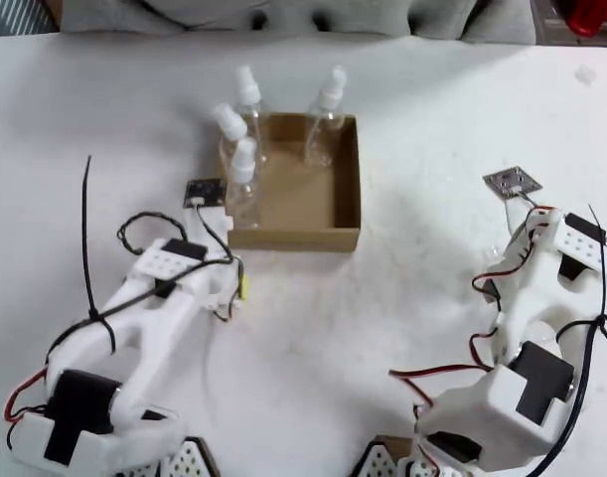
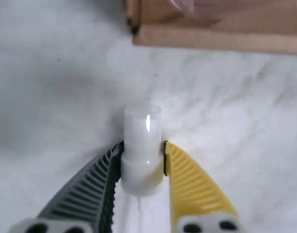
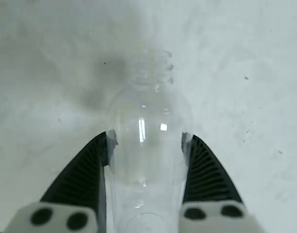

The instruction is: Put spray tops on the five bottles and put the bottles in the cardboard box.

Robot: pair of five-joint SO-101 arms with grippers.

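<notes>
Now, closest in, my left hand [image 2: 142, 146] is closed on a white spray top [image 2: 142, 130], the grey finger on one side of it and the yellow finger on the other, both touching it. The top points away from my wrist, over the white surface [image 2: 56, 97]. My right hand [image 3: 146, 141] is clamped on a clear bottle [image 3: 146, 114], both black fingers pressed against its body just below the shoulder. Its threaded neck is bare and points away from me.

Just beyond my left hand is the near wall of the cardboard box [image 1: 349, 184], and I sit by its near left corner. My right arm is well apart from the box, off to its right. Inside the box are four bottles [image 1: 245, 184] with spray tops on, three grouped at its left side and one by the far wall.
</notes>
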